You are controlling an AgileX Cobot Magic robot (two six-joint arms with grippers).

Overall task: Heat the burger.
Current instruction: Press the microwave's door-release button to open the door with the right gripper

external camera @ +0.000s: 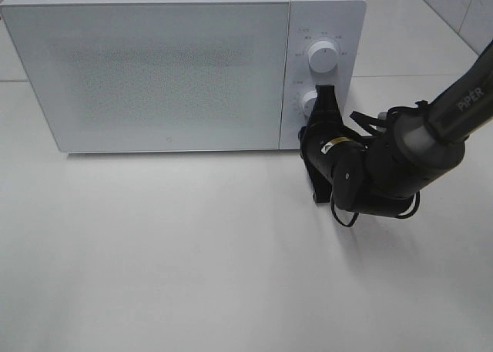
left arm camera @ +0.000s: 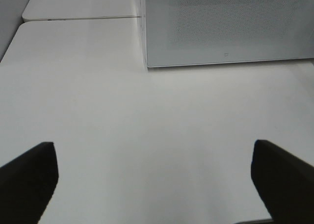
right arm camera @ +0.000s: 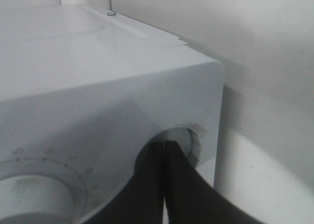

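Observation:
The burger is out of view; the white microwave [external camera: 162,67] has its door closed and nothing shows through the frosted front. My right gripper [external camera: 325,92] is shut, its black fingers pressed together with their tips against the lower knob [external camera: 310,103] of the control panel. The right wrist view shows the right gripper [right arm camera: 164,145] meeting that lower knob [right arm camera: 185,137], with the upper dial [right arm camera: 29,194] beside it. My left gripper [left arm camera: 156,185] stands open over bare table in front of the microwave [left arm camera: 225,28], its fingers [left arm camera: 29,180] wide apart and holding nothing.
The upper knob [external camera: 322,57] sits above the one touched. The white table [external camera: 192,252] stretches in front of the microwave. A seam between table panels [left arm camera: 83,19] runs to the microwave's left. The right arm [external camera: 431,129] reaches in from the right edge.

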